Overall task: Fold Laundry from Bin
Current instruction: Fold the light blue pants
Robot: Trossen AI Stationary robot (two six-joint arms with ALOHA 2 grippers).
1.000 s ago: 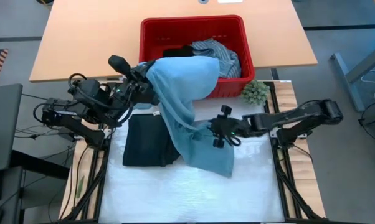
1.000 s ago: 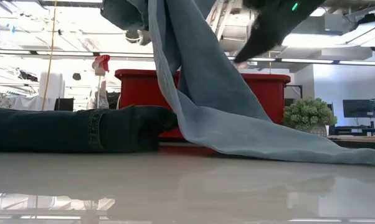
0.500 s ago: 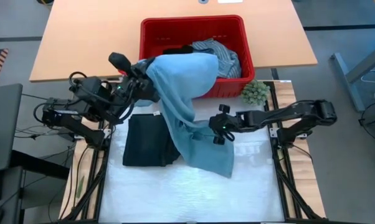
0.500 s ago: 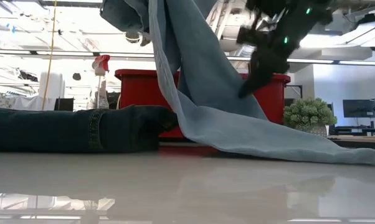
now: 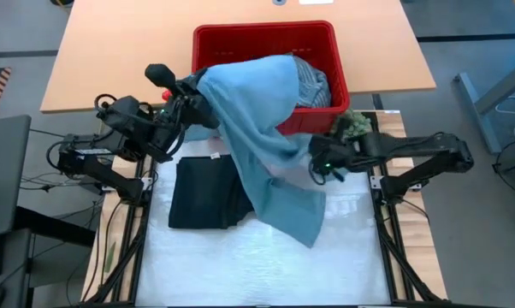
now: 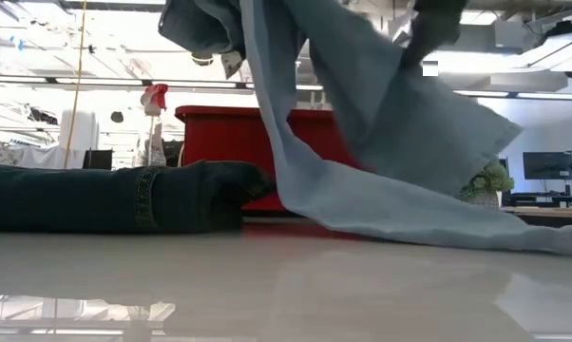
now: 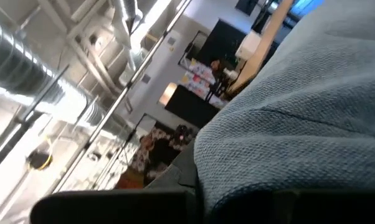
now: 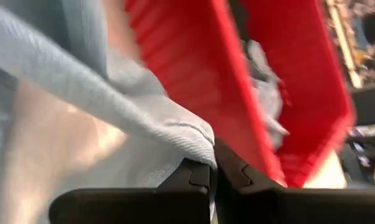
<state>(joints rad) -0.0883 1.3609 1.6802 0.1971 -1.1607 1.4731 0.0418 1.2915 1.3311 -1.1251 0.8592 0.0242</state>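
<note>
The left gripper point(image 5: 192, 92), shut on the jeans point(image 5: 257, 128), holds them high beside the bin point(image 5: 208, 47) with their lower end still on the table; the right gripper point(image 5: 320, 162) pinches their edge, likely to spread them.

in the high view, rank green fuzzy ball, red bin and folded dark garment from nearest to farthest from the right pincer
From the right pincer:
1. Green fuzzy ball, just beyond it by the bin's corner.
2. Red bin, farther back.
3. Folded dark garment, across the jeans toward the left arm.
</note>
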